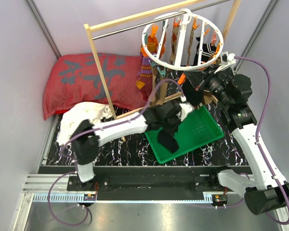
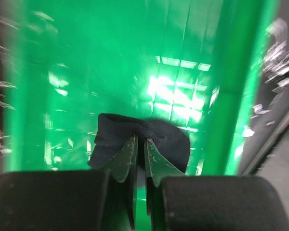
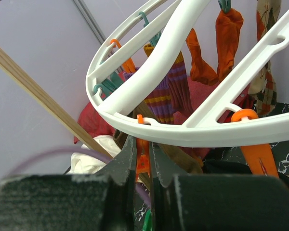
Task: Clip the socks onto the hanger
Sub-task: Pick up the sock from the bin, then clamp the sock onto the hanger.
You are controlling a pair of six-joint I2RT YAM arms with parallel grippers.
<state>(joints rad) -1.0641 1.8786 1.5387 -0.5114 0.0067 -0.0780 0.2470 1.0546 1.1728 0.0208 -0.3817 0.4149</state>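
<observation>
Your left gripper (image 2: 140,153) is pinched nearly closed on a black sock (image 2: 169,139). It's soft knit, bunched into a rounded lump ahead of the fingertips. The sock hangs over the green tray (image 2: 233,96), which is glossy moulded plastic with a gridded floor and straight raised walls. In the top view the sock's low end sits near the tray's near-left rim, with open tray floor to its right.

Your right gripper (image 3: 142,150) is up at the hanger (image 3: 192,132), a smooth white plastic ring with curved crossbars. Its jaws are almost together with an orange clip (image 3: 143,163) in the gap. It's tight there: the ring rim is just above the fingertips.

Hung socks crowd the far side: a purple-and-orange striped sock (image 3: 169,91), an orange sock (image 3: 229,29) and an argyle sock (image 3: 267,91). The wooden frame (image 1: 98,72) post stands left of the ring, with a red pillow (image 1: 82,82) and white cloth (image 1: 86,113) beyond it.
</observation>
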